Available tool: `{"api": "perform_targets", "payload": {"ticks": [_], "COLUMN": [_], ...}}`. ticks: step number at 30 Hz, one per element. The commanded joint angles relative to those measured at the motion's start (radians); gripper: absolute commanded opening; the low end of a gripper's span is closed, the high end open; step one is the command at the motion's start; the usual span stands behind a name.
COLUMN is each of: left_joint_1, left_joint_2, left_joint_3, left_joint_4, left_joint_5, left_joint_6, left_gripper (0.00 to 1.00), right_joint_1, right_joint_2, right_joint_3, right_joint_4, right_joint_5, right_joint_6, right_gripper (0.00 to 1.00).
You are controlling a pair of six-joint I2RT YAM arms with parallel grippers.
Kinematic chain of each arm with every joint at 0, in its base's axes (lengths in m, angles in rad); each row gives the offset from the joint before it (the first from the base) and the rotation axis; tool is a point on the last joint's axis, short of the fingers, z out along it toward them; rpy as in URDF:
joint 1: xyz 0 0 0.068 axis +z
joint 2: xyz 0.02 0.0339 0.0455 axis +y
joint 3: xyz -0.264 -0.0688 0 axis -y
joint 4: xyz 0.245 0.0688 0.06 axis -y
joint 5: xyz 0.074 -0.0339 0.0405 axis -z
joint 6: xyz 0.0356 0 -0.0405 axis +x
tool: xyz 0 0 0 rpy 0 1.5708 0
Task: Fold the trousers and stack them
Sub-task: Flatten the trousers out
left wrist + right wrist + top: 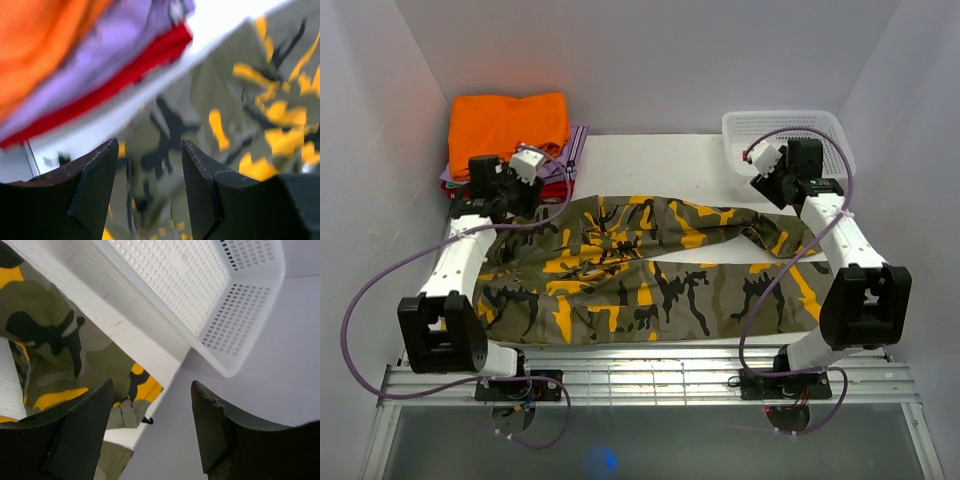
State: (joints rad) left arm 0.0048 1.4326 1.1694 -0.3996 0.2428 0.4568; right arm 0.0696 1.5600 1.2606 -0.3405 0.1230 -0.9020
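Observation:
The camouflage trousers (pixel 640 270) lie spread across the table, waist at the left, two legs running right. My left gripper (pixel 525 190) hangs open over the waist's far corner; the left wrist view shows its jaws apart above the cloth (pixel 165 140), nothing between them. My right gripper (pixel 775 185) is open above the far leg's cuff end. In the right wrist view its jaws are apart and empty, with the cuff (pixel 75 365) at the left and the table's right edge below.
A stack of folded clothes, orange (pixel 510 122) on top of lilac and red, sits at the back left; it also shows in the left wrist view (pixel 75 65). A white perforated basket (pixel 785 135) stands at the back right, close to the right gripper (pixel 210 295). White walls enclose the table.

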Motion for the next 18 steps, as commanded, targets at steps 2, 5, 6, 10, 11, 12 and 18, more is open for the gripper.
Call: {"api": "perform_targets", "payload": {"ticks": [2, 5, 6, 10, 11, 12, 18], "left_joint_1": [0.072, 0.115, 0.126, 0.185, 0.198, 0.208, 0.342], "left_joint_2": [-0.035, -0.012, 0.011, 0.09, 0.11, 0.133, 0.291], "left_joint_3": [-0.179, -0.24, -0.264, -0.274, -0.271, -0.255, -0.174], "left_joint_4": [-0.228, -0.24, -0.242, -0.245, -0.251, -0.252, -0.303], "left_joint_5": [0.075, 0.084, 0.085, 0.085, 0.085, 0.075, 0.044], "left_joint_6": [0.042, 0.054, 0.06, 0.068, 0.068, 0.068, 0.088], "left_gripper": [0.63, 0.62, 0.62, 0.61, 0.61, 0.61, 0.57], "right_joint_1": [-0.056, -0.131, -0.164, -0.237, -0.249, -0.26, -0.341], "right_joint_2": [-0.04, -0.018, 0.001, 0.075, 0.09, 0.122, 0.218], "right_joint_3": [-0.036, -0.064, -0.064, -0.043, -0.038, -0.038, -0.102], "right_joint_4": [-0.167, -0.169, -0.167, -0.169, -0.169, -0.167, -0.154], "right_joint_5": [-0.036, -0.036, -0.036, -0.051, -0.052, -0.054, -0.003], "right_joint_6": [-0.046, -0.048, -0.048, -0.038, -0.037, -0.037, -0.121], "right_gripper": [0.65, 0.6, 0.58, 0.52, 0.52, 0.51, 0.4]}}
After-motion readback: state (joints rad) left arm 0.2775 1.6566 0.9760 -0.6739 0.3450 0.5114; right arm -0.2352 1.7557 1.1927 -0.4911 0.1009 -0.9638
